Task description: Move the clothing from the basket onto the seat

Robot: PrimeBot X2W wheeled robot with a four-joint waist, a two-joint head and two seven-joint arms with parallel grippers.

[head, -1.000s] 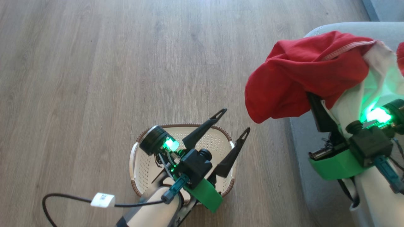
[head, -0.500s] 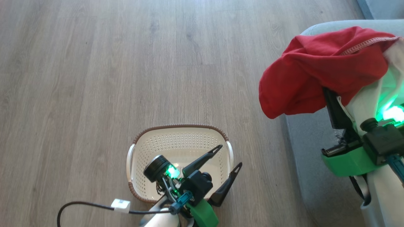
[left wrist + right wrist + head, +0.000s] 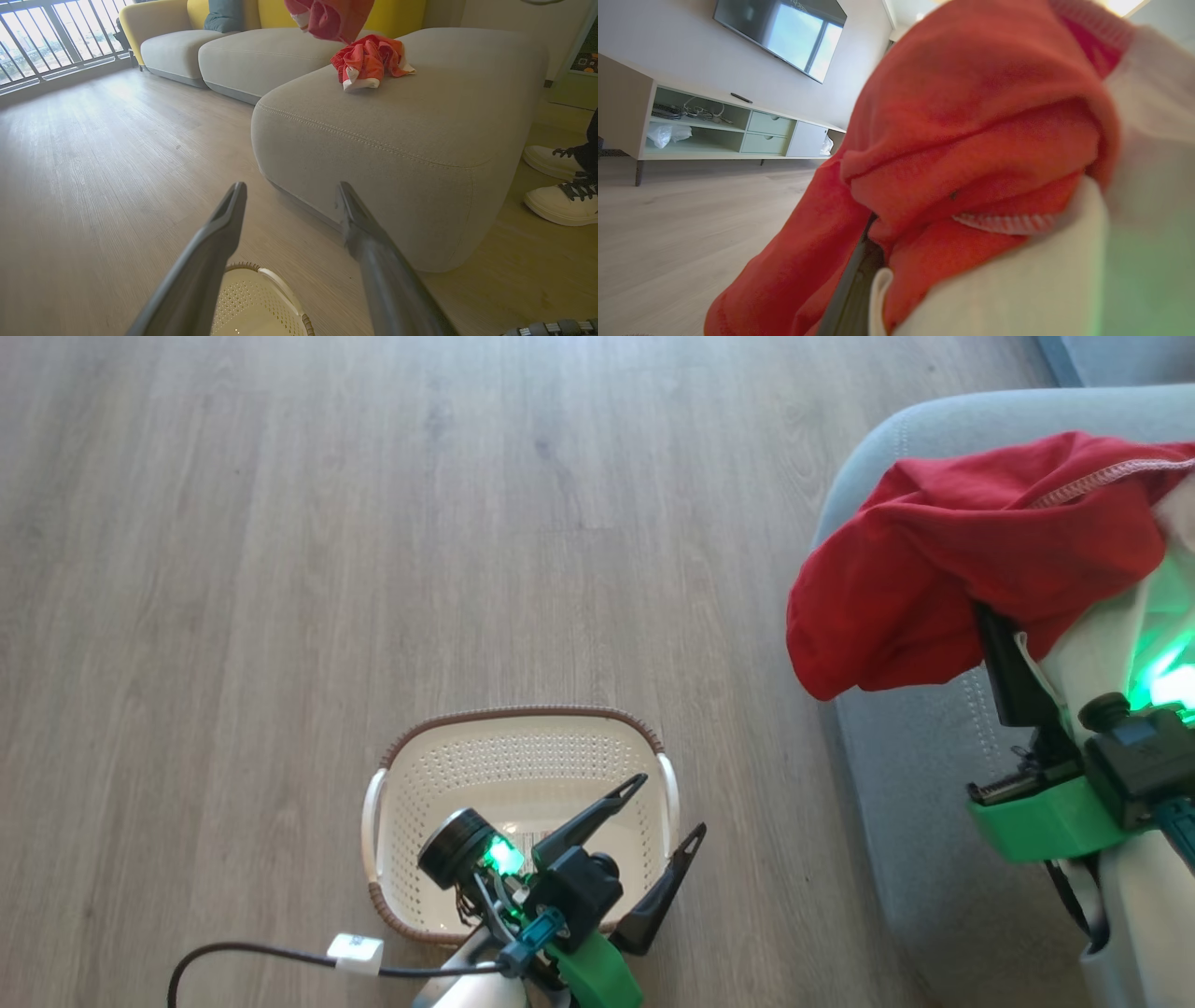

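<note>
The cream basket (image 3: 439, 775) stands on the wood floor with nothing inside but a label on its bottom; its rim (image 3: 261, 275) also shows under my left fingers. My left gripper (image 3: 667, 807) (image 3: 290, 189) hangs open over the basket's near right corner. Red clothing (image 3: 934, 560) with white trim is draped over my right gripper, whose one dark finger (image 3: 1006, 667) pokes out below the cloth. That garment (image 3: 971, 140) hangs above the edge of the grey seat (image 3: 896, 784). Another red garment (image 3: 369, 63) lies on top of the seat (image 3: 373, 135).
A person's white shoes (image 3: 556, 186) stand on the floor beside the seat. A black cable with a white tag (image 3: 355, 954) trails from my left arm. A low TV cabinet (image 3: 714, 130) lines the wall. More sofa sections (image 3: 261, 51) continue behind the seat.
My left gripper has drawn back toward the basket's near side, still open. My right gripper has carried the red clothing further over the seat. The head view has shifted slightly.
</note>
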